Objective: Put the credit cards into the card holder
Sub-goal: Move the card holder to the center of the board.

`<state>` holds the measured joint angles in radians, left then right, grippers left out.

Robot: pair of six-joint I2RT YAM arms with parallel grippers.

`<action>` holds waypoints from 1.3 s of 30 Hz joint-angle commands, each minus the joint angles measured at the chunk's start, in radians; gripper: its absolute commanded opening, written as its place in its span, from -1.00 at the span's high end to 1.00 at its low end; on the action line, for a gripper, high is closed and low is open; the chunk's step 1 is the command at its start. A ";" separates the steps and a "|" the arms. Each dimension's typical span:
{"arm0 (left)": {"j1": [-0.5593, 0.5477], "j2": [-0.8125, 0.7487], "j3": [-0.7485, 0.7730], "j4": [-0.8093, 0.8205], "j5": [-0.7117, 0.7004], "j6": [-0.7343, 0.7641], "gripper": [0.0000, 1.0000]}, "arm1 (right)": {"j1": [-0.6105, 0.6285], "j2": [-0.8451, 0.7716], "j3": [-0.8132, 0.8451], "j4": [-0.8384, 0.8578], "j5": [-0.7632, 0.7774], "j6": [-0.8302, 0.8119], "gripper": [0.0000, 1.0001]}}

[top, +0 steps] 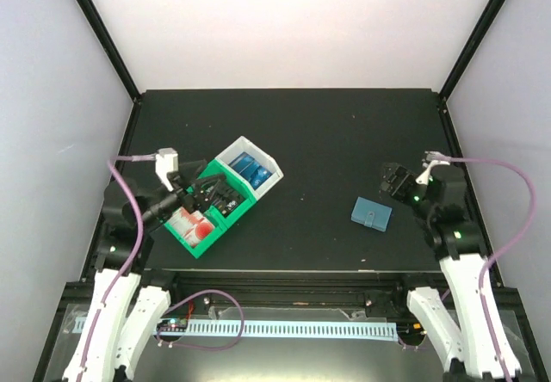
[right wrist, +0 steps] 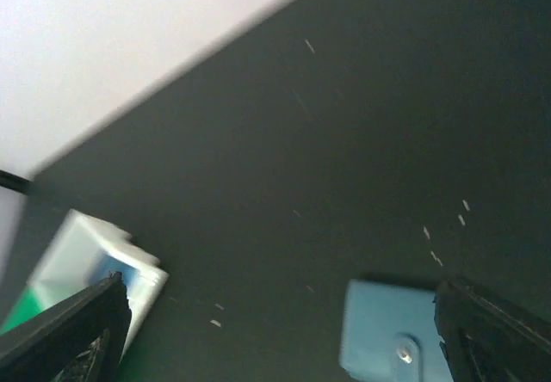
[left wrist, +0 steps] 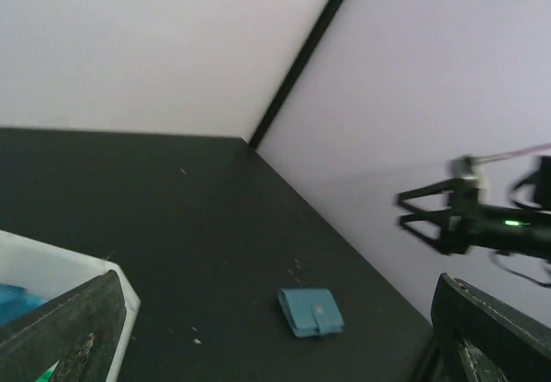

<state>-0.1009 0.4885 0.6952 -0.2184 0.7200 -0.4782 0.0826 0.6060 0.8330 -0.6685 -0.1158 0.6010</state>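
The credit cards lie in bins at the left: red-and-white ones (top: 191, 225) and black ones (top: 225, 200) in the green bin (top: 209, 238), blue ones (top: 250, 169) in the white bin (top: 272, 169). My left gripper (top: 205, 194) hovers over the green bin, open, nothing between its fingers (left wrist: 73, 330). The card holder (top: 371, 213) is a teal wallet lying flat and snapped closed on the mat at the right. It also shows as the card holder (left wrist: 311, 312) and the card holder (right wrist: 387, 341) in the wrist views. My right gripper (top: 395, 180) hangs open just behind the wallet.
The black mat (top: 318, 141) is walled by white panels with black frame posts at the back corners. A corner of the white bin (left wrist: 60, 270) shows in the left wrist view and the white bin (right wrist: 95, 266) in the right. Small pale specks dot the mat.
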 commanded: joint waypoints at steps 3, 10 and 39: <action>-0.156 0.149 -0.031 0.206 0.033 -0.061 -0.98 | -0.008 0.246 -0.158 0.109 0.033 0.032 -0.88; -0.427 0.388 -0.006 0.317 -0.104 -0.037 -0.98 | -0.010 0.525 -0.189 0.149 0.187 0.071 -0.83; -0.668 0.772 -0.045 0.303 -0.347 -0.102 -0.96 | 0.318 0.537 -0.461 0.485 -0.113 0.603 -0.24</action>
<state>-0.7570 1.2301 0.6579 0.0837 0.4129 -0.5617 0.3210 1.1133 0.3817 -0.2611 -0.1799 1.0306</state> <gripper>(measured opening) 0.982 0.618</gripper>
